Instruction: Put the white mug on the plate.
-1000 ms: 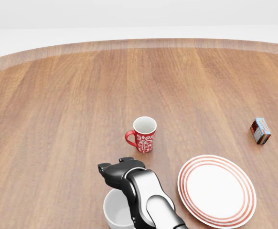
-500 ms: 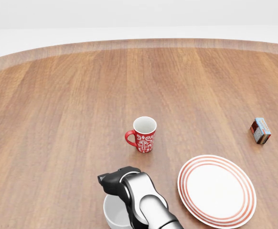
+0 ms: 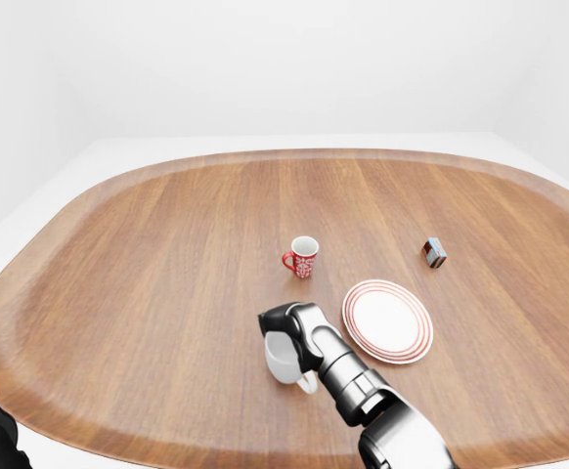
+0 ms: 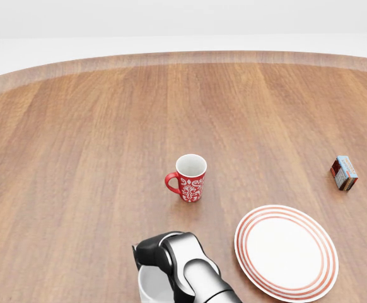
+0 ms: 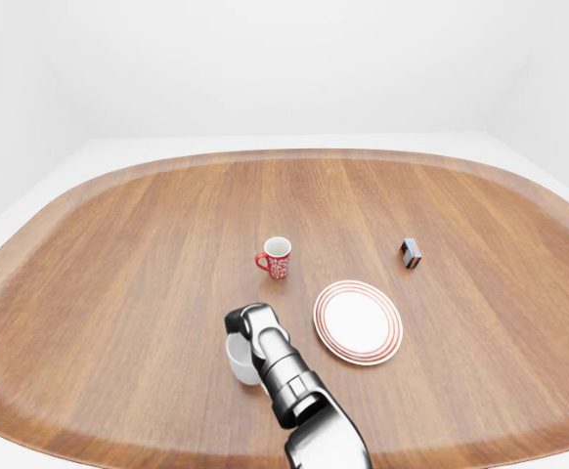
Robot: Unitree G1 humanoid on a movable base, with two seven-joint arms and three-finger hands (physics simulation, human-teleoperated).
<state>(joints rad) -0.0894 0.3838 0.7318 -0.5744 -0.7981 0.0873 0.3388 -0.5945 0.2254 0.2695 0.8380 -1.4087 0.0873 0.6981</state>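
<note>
White mug [image 3: 283, 358] sits just left of the plate [image 3: 387, 320]; my right hand [image 3: 289, 324] drapes over its rim, grip unclear. Next I judge: clamp, lift, carry right.

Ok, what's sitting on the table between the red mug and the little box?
Nothing: in the head view only bare wood runs from the red mug to the little box; the plate lies below that stretch.
</note>
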